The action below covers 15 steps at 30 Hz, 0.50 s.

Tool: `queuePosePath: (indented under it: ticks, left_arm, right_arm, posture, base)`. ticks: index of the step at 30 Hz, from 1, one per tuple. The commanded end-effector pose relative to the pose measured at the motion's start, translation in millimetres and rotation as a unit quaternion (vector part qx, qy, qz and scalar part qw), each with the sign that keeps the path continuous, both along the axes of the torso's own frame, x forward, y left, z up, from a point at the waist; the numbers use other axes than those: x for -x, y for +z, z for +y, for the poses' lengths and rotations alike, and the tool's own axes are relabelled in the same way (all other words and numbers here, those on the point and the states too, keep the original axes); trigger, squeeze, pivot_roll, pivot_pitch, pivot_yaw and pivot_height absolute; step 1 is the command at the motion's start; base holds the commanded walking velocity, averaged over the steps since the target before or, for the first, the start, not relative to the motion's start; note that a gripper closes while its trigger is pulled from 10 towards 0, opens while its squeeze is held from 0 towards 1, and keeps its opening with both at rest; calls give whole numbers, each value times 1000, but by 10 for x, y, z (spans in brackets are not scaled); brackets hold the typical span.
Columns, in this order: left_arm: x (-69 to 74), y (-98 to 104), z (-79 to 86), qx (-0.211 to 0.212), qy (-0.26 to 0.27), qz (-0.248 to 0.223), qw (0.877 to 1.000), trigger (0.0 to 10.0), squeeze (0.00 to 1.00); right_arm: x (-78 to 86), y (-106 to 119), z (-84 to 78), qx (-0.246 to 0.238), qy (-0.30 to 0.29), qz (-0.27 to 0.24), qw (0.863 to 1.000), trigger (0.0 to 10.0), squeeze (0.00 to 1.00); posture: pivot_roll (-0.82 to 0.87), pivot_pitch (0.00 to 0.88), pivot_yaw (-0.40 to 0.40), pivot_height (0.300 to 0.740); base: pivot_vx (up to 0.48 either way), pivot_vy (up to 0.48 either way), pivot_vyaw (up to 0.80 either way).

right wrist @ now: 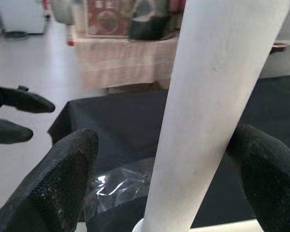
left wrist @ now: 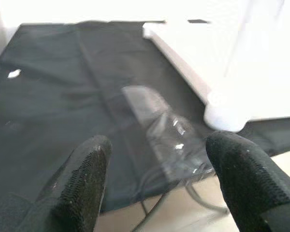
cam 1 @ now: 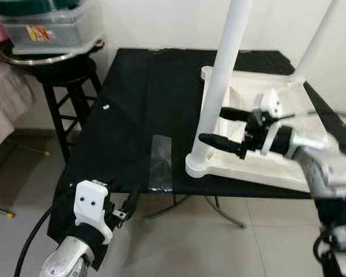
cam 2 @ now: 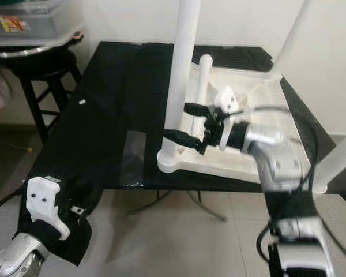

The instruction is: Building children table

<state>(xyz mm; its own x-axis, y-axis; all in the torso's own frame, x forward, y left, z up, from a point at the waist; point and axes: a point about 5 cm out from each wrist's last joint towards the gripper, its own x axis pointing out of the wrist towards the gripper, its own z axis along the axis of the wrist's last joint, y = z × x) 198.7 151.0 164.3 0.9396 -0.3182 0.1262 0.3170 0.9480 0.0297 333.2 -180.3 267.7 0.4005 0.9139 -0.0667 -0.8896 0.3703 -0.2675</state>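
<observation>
Two grippers are on my screens. Nearest me, the left gripper (cam 1: 127, 208) hangs above the near edge of the counter (cam 1: 127, 104), which is draped in black cloth; its jaws are spread, with nothing between the fingers (left wrist: 82, 179). Just past that edge one clear plastic bag (cam 1: 160, 161) lies flat on the cloth, and farther back I see one small white scrap (cam 1: 106, 107).

To my right the children's table top (cam 1: 259, 115) lies upside down on the counter, a white slab. I count three legs standing on it with their long axes upright. The near leg (cam 1: 219, 86) rises from the corner closest to me, leaning slightly. The right gripper (cam 1: 224, 127) reaches in from the right, jaws spread on either side of this leg, one finger (right wrist: 63, 183) on each flank; I cannot tell whether they touch it. The far leg (cam 1: 317, 40) slants up from the back corner.

Beyond, at far left, one black stool (cam 1: 69, 86) carries one clear plastic bin (cam 1: 46, 26).
</observation>
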Motion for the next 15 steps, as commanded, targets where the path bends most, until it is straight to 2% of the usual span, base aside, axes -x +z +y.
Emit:
queuePosePath:
  ticks: [1, 3, 5, 9, 15]
  left_arm:
    - [43, 28, -10, -1, -16, -8, 1000, 10000, 0]
    - [71, 54, -18, 1, -23, -13, 1000, 10000, 0]
    - [71, 54, -18, 1, -23, -13, 1000, 10000, 0]
    - [127, 65, -39, 5, -26, -9, 1000, 10000, 0]
    - [190, 66, -34, 5, -23, -4, 1000, 10000, 0]
  right_arm:
    - [-31, -39, 39, 26, 31, 13, 999, 10000, 0]
    - [-109, 22, 64, 36, 49, 11, 998, 10000, 0]
    - [-109, 22, 64, 36, 49, 11, 998, 10000, 0]
    - [-253, 91, 118, 38, 56, 5, 998, 10000, 0]
    - [-318, 16, 143, 31, 58, 10, 998, 10000, 0]
  posture:
    - [-7, 213, -36, 740]
    - [3, 231, -44, 740]
    - [3, 231, -44, 740]
    - [14, 256, -50, 740]
    - [23, 279, -50, 740]
  base:
    - [0, 0, 0]
    - [0, 0, 0]
    - [0, 0, 0]
    - [0, 0, 0]
    - [0, 0, 0]
